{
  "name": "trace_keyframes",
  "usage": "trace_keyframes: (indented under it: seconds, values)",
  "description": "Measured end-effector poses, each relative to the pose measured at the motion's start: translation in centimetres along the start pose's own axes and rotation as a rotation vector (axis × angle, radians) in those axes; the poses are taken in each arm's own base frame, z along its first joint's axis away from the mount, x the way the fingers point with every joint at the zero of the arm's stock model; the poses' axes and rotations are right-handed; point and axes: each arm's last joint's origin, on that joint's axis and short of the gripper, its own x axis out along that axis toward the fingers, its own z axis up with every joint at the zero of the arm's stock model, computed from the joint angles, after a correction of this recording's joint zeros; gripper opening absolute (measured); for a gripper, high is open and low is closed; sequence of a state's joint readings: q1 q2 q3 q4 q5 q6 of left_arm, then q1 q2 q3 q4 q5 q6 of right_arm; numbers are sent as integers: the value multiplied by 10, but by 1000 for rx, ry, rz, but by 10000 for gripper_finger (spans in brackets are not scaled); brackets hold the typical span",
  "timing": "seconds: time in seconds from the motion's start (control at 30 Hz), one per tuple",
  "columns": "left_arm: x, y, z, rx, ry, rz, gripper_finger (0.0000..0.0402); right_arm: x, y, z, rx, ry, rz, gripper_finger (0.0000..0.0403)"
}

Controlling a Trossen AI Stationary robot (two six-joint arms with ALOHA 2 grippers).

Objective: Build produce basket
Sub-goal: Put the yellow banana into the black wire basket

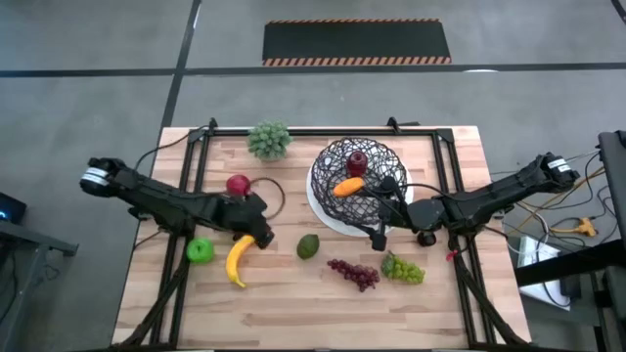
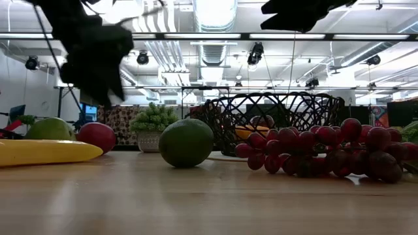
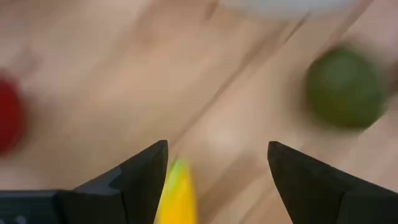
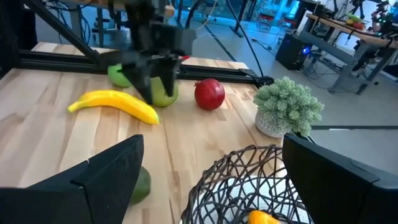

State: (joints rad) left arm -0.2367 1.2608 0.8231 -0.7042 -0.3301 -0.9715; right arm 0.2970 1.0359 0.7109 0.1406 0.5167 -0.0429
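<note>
A yellow banana (image 1: 238, 262) lies on the table with a green apple (image 1: 200, 251) to its left and a red pomegranate (image 1: 238, 185) farther back. An avocado (image 1: 308, 245), purple grapes (image 1: 354, 273) and green grapes (image 1: 403, 268) lie near the front. The black wire basket (image 1: 357, 176) on its white plate holds an orange carrot (image 1: 348, 187) and a dark red fruit (image 1: 358, 161). My left gripper (image 1: 256, 230) is open above the banana's far end (image 3: 177, 193), clear of it. My right gripper (image 1: 380, 233) is open and empty at the basket's near rim (image 4: 249, 180).
A leafy potted plant (image 1: 269, 139) stands at the back, left of the basket. A black frame rail (image 1: 323, 130) runs along the far edge of the table. In the right wrist view a green fruit (image 4: 165, 94) shows partly behind my left gripper.
</note>
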Motion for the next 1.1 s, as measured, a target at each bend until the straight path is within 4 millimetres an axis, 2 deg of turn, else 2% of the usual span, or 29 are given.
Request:
trace_keyframes:
  seconds: [0.13, 0.4, 0.9, 1.1]
  values:
    - [12, -11, -6, 51, 209, 98, 260, 0, 0, -2, 9, 4, 0, 366]
    - [43, -16, -19, 108, 397, 193, 260, 0, 1, -7, 40, 19, 0, 366]
    - [61, -16, -26, 137, 425, 257, 257, 1, 1, -14, 80, 31, -1, 366]
    - [61, -17, -25, 134, 420, 252, 209, 1, 1, -14, 77, 31, -1, 365]
